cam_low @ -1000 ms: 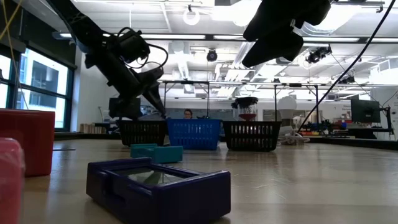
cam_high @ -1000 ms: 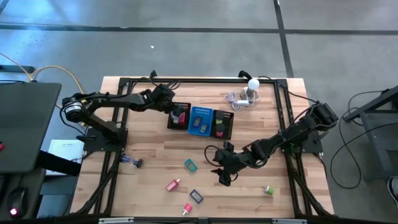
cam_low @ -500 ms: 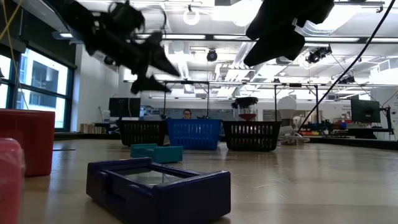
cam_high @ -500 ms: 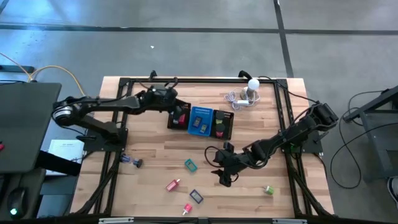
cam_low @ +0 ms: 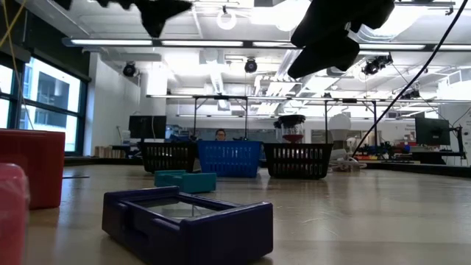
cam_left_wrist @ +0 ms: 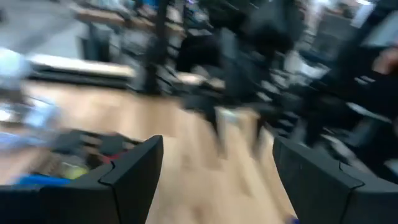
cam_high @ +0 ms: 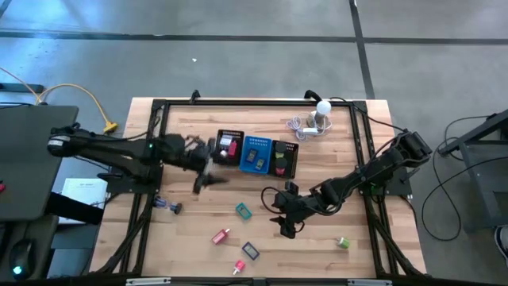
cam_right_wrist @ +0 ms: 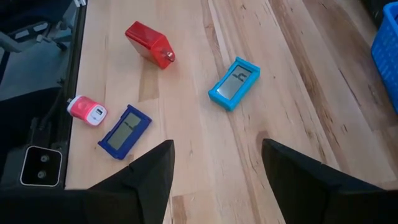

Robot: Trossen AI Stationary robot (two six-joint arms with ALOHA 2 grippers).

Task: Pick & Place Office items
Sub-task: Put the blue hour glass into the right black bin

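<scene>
Office items lie loose on the wooden table: a teal piece (cam_high: 243, 210) (cam_right_wrist: 234, 83), a red block (cam_high: 221, 236) (cam_right_wrist: 148, 42), a dark blue piece (cam_high: 250, 251) (cam_right_wrist: 124, 129), a pink piece (cam_high: 239, 266) (cam_right_wrist: 87, 111), a green one (cam_high: 343, 242) and a small bluish one (cam_high: 167, 206). My left gripper (cam_high: 202, 167) (cam_left_wrist: 214, 180) hangs open and blurred, above the table just left of the mesh tray (cam_high: 295, 163). My right gripper (cam_high: 284, 221) (cam_right_wrist: 217, 180) hovers open over the table's middle, right of the teal piece, holding nothing.
The black mesh tray with a blue middle section stands at the table's middle far side, with a pink-red piece (cam_high: 228, 145) in its left section and small pieces (cam_high: 282, 159) in its right. A white ball-topped gadget with a cable (cam_high: 320, 115) stands at the far right.
My left gripper has drawn back from over the tray's left section toward the table's near-left, has risen high and has tilted up to nearly level, staying open. The right arm has kept still.
</scene>
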